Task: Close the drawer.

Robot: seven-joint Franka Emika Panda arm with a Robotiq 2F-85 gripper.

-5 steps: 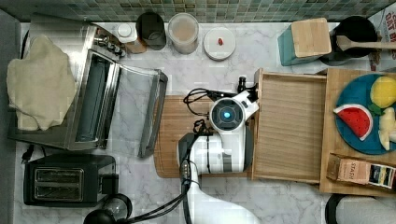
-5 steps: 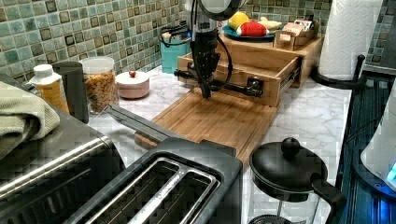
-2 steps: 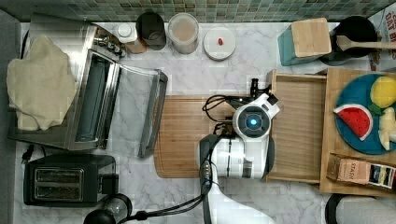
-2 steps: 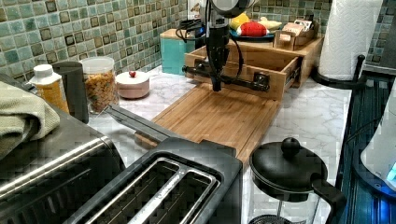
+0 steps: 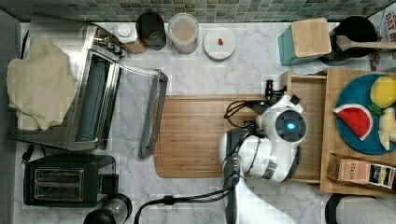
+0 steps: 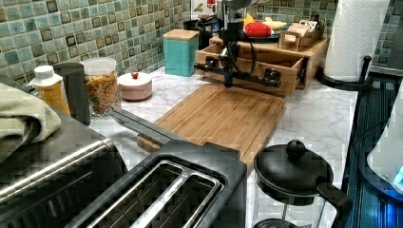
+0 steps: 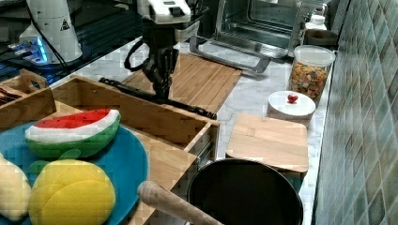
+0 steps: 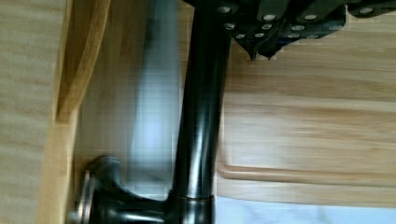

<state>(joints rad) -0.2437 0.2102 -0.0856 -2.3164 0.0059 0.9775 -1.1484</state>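
Note:
The light-wood drawer stands partly pulled out of the wooden box, on the top view's right. Its long black bar handle runs across the front, just above the cutting board's end. My gripper points straight down at the middle of that handle, on the cutting-board side. In the right view my gripper touches the handle. In the wrist view the gripper is shut with nothing between its fingers, right beside the black bar.
A wooden cutting board lies on the marble counter next to the drawer front. The box top carries a blue plate with toy fruit. A toaster oven with its door open, jars, a teal container and a black pot stand around.
My arm has moved toward the top view's right with the handle ahead of it. The drawer has slid further into the box, showing less of its inside.

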